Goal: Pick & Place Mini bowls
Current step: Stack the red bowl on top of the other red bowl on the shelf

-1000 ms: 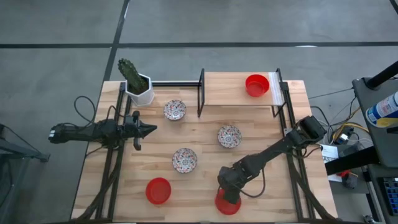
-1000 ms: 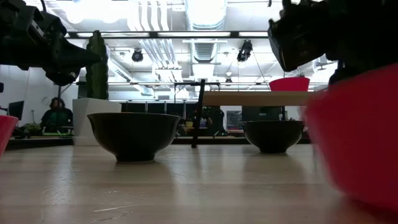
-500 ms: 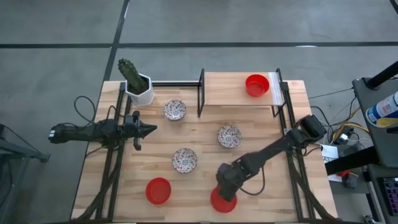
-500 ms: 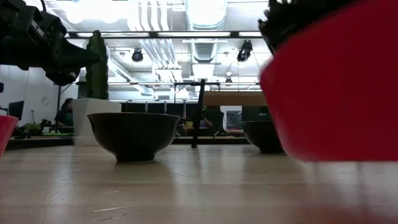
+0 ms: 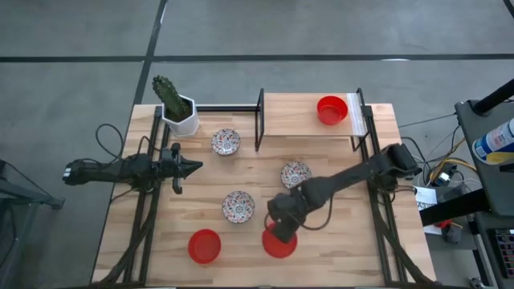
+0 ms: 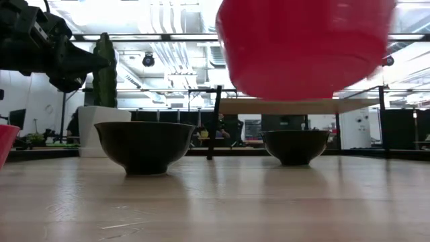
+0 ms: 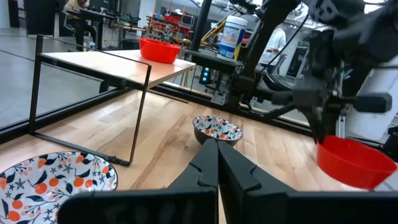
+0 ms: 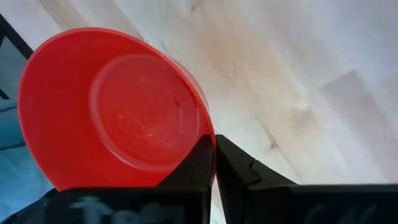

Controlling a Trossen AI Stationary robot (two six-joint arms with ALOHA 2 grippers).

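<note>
Six mini bowls show in the high view. One red bowl [image 5: 331, 110] sits on the raised shelf, and another red bowl [image 5: 204, 246] rests near the table's near edge. Three floral bowls [image 5: 226, 142] [image 5: 295, 174] [image 5: 238, 206] stand on the tabletop. My right gripper [image 5: 280, 231] is shut on the third red bowl [image 5: 279, 244], which is in the air in the low view [image 6: 306, 47]. My left gripper [image 5: 193, 167] hovers shut over the table's left part, touching nothing. My right gripper holds the red bowl by its rim [image 8: 207, 138], on the bowl's far side. The wall is pinched with one finger [image 8: 200, 163] inside the bowl and the other [image 8: 242, 171] outside. The fingers come from above, pointing down. The bowl is lifted clear of the table, mouth upward.
A white hexagonal pot with a green cactus [image 5: 178, 112] stands at the far left corner. The black-framed wooden shelf [image 5: 297, 120] takes up the far right part. Bare wood lies between the floral bowls and along the near right edge. A person sits in the room behind.
My right gripper has risen from the near edge and moved toward the table's left and far side, staying shut. The red bowl has left the tabletop with it and now hangs clear above the wood.
</note>
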